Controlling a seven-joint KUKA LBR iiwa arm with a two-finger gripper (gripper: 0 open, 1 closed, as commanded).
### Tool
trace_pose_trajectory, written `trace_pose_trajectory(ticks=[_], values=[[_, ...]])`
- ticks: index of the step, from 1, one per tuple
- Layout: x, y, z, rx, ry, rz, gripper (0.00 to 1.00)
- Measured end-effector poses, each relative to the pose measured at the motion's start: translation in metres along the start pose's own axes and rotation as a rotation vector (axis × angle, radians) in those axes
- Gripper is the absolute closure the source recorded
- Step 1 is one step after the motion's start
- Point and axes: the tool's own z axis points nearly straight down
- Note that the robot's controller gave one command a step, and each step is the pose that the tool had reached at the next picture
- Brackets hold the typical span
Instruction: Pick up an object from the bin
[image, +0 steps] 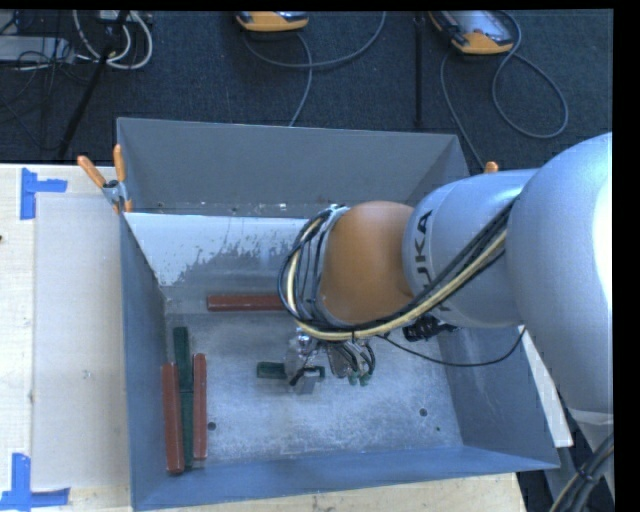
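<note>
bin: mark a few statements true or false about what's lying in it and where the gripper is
1. A brown stick lies crosswise near the far wall of the bin. True.
2. The green stick lies at the view's right. False: it lies at the view's left, beside two reddish sticks.
3. The gripper is over the middle of the floor, next to a small dark piece. True.
4. The gripper is above the reddish sticks. False: it is well apart from them.

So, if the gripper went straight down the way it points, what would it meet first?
Most likely the small dark block lying mid-floor, right at the gripper tip. Depth is unclear, so it could instead land on the bare bin floor just beside it.
</note>
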Motion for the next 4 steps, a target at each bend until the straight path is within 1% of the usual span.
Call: trace_pose_trajectory(ticks=[1, 2, 3, 4], values=[[0.0, 0.0, 0.0, 0.0, 0.0, 0.0, 0.0], [-0.035, -0.023, 0.023, 0.001, -0.004, 0.007, 0.0], [-0.034, -0.022, 0.021, 0.0, -0.002, 0.007, 1.0], [-0.034, -0.022, 0.022, 0.0, -0.002, 0.007, 0.0]])
